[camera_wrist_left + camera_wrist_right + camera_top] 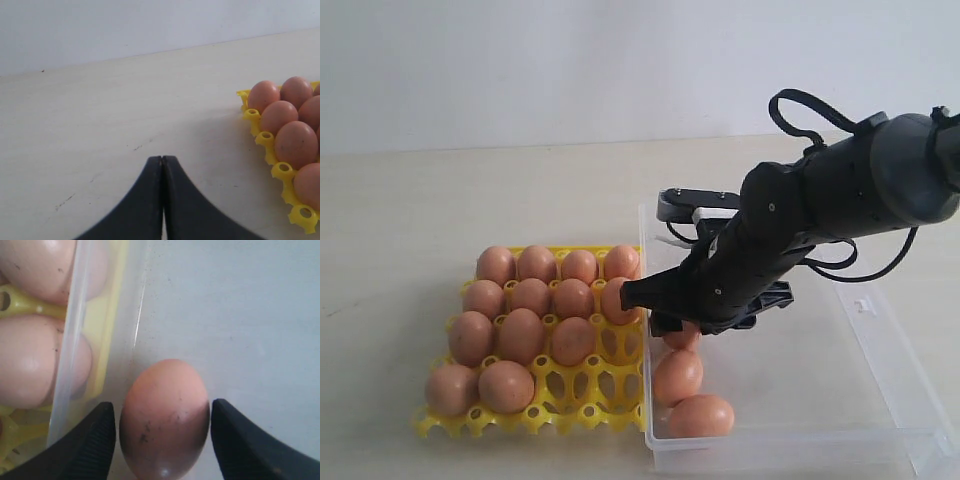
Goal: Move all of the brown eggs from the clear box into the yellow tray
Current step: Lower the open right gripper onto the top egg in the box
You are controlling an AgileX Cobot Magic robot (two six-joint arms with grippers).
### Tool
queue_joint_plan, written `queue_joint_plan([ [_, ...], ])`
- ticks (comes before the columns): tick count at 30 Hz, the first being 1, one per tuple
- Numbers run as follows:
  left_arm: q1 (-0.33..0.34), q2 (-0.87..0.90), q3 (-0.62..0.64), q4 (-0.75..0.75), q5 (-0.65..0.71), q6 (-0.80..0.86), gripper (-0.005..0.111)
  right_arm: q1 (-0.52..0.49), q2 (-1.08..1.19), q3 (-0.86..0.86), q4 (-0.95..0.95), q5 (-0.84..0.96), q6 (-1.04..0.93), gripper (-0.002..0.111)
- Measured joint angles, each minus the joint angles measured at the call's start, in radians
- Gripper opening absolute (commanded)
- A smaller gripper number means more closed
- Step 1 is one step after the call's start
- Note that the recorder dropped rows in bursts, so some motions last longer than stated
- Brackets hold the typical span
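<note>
The yellow tray (pixel 572 392) holds several brown eggs (pixel 530 297), with empty cups at its front right. Beside it on the right, the clear box (pixel 820 390) has three eggs along its left wall. My right gripper (pixel 668 318) (pixel 162 407) reaches down into the box and stands open around the rearmost egg (pixel 683 337) (pixel 165 415), a finger on each side with small gaps. Two more eggs (pixel 678 375) lie in front of it. My left gripper (pixel 163 159) is shut on nothing above the bare table, left of the tray (pixel 282 172); it is outside the exterior view.
The box's clear wall (pixel 70 365) stands right next to one right finger (pixel 92 440), with tray eggs (pixel 35 365) just behind it. The box's right half shows only bare floor. Pale tabletop (pixel 470 190) runs back to a white wall.
</note>
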Motion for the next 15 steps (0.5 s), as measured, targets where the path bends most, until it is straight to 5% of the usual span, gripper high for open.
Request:
queue_joint_plan([
  [15,0.000,0.000,0.000,0.000,0.000,0.000,0.000,-0.036,0.002,0.000,-0.006,-0.048,0.000,0.056],
])
